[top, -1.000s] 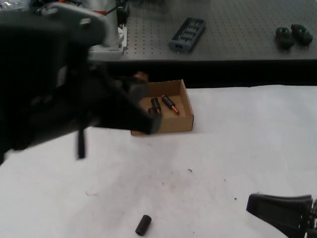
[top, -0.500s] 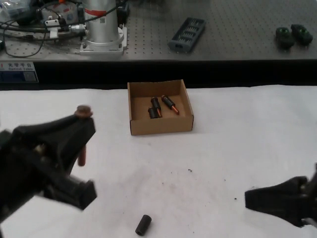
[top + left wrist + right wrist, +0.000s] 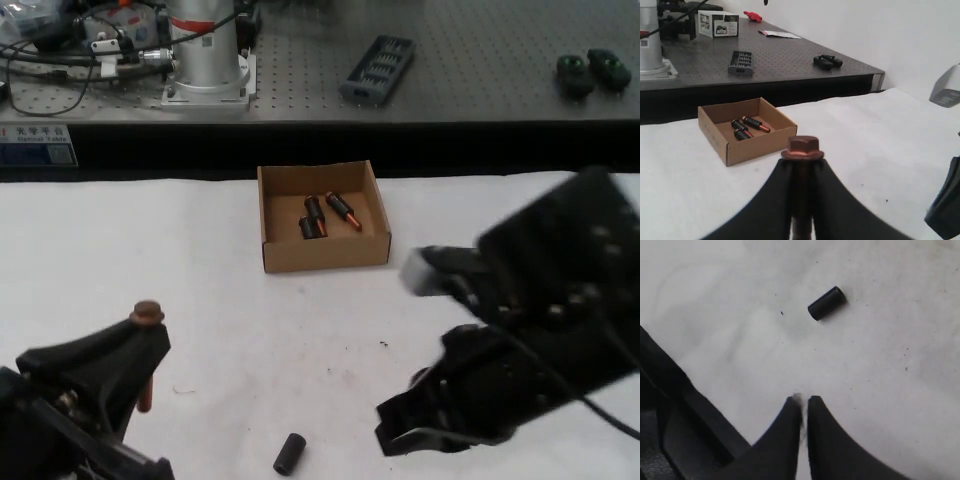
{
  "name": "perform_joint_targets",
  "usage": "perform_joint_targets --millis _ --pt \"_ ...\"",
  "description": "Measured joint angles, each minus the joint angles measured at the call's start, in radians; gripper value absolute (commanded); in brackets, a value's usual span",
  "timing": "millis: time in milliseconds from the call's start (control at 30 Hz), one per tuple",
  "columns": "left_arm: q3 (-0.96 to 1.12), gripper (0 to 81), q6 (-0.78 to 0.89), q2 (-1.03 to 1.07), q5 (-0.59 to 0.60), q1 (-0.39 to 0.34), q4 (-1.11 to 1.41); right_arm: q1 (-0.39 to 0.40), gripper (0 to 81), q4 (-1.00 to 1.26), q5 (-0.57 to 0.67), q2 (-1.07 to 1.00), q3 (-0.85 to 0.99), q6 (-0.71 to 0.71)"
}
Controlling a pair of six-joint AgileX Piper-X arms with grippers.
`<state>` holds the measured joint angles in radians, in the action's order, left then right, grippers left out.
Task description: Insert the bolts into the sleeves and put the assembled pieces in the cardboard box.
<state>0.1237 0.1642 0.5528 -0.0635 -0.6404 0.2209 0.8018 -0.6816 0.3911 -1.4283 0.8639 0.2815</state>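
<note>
The left gripper [image 3: 802, 167] has dropped toward the near left of the white cloth [image 3: 480, 230], and the right gripper [image 3: 804, 402] has swung in near the sleeve [image 3: 827, 303]. The left one clamps an upright bolt [image 3: 802, 148]. The right one's fingers almost touch and hold nothing, and the sleeve lies well apart from the cardboard box [image 3: 325, 252].

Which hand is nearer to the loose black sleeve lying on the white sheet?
Right. The right hand is close beside the sleeve, tips pointing toward it. The left hand, holding a bolt upright, is farther off on the sleeve's other side.
</note>
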Motion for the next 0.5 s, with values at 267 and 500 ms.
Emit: perform_joint_targets --millis 267,500 --pt "-0.002 0.6 -0.041 0.0 -0.029 0.0 0.0 0.012 22.9 -0.046 -0.167 -0.069 0.1 -0.439" --pt "-0.002 0.6 -0.06 0.0 -0.034 0.0 0.0 0.042 21.4 -0.008 -0.223 -0.069 0.135 -0.744"
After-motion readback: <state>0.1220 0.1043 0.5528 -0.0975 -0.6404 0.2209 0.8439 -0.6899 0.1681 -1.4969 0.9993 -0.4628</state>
